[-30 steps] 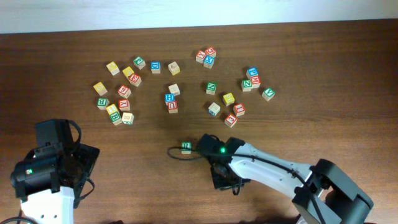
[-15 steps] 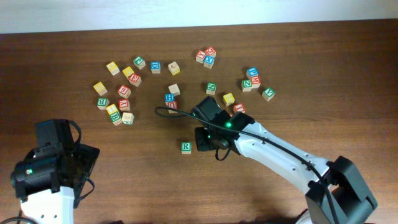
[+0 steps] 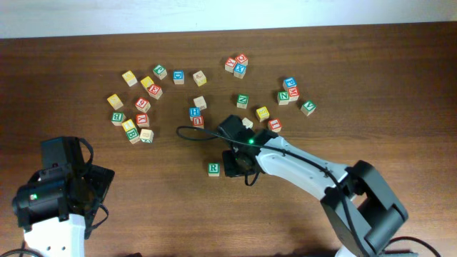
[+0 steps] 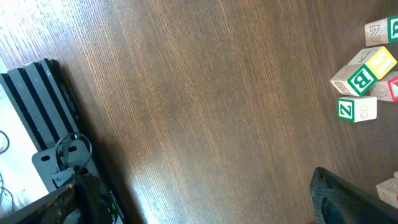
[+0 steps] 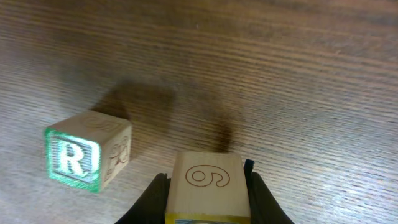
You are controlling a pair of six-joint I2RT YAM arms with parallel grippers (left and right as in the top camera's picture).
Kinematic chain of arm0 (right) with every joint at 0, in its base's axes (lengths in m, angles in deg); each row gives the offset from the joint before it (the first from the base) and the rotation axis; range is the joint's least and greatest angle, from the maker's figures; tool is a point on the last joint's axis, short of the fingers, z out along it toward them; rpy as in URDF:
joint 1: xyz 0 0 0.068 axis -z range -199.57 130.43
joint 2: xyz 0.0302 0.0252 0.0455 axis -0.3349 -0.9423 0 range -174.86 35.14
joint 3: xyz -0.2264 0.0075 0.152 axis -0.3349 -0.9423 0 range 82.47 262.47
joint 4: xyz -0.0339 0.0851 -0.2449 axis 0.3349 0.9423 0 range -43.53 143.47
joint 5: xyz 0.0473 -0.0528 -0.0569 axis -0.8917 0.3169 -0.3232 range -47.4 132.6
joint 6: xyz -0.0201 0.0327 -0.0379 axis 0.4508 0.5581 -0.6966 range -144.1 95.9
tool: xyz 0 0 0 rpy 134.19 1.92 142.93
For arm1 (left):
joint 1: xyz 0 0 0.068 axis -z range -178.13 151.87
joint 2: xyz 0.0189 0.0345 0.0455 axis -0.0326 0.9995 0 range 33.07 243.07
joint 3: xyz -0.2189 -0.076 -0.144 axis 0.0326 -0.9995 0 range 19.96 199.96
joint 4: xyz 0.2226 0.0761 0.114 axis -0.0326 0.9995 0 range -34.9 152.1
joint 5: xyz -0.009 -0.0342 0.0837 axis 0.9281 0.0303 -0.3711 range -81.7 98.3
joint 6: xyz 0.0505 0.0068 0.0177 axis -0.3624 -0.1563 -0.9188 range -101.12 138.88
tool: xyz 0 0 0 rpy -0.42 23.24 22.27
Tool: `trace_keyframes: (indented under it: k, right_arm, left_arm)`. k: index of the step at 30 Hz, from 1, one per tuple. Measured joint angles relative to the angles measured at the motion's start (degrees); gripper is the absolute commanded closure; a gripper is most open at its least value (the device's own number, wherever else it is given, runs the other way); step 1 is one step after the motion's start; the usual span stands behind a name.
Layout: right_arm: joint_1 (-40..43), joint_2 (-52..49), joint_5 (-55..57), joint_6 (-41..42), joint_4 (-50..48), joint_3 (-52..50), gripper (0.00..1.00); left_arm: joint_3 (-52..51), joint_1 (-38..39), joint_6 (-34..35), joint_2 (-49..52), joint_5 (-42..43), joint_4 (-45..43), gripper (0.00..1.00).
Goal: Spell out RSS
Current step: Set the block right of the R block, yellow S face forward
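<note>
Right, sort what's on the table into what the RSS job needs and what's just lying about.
For the job:
- green R cube
- yellow-edged cube gripped by the right gripper, letter hidden
- a second S, which cannot be picked out from here

Lying about:
- blue H cube
- red-and-blue clump
- left-side cluster
</note>
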Motion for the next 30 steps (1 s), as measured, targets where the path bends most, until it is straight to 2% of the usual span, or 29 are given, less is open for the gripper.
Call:
trace_keyframes:
  k: [2,3,4,24,27,30]
  right_arm:
    - [0.0,-0.2,-0.33,0.04,-0.02,0.0,0.78]
    - [0.0,-0.2,-0.5,0.07,-0.09,0.0,0.73]
    - [0.0,-0.2,-0.66,0.11,-0.22,0.0,0.71]
    - [0.0,-0.2,-2.86,0.31,-1.53,0.0,0.71]
    - [0.0,-0.2,-2.89,0.33,-1.7,0.0,0.62]
    - [0.0,-0.2,-3.08,0.33,-1.73,0.0,0.59]
  left_arm:
    - [0.0,0.0,0.0,0.0,0.0,0.02,0.01]
    - [0.0,0.0,0.0,0.0,0.0,0.0,0.01]
    - [0.0,0.0,0.0,0.0,0.0,0.0,0.01]
    - [0.0,0.0,0.0,0.0,0.0,0.0,0.01]
    - [0.0,0.0,0.0,0.0,0.0,0.0,0.01]
    - [0.0,0.0,0.0,0.0,0.0,0.0,0.01]
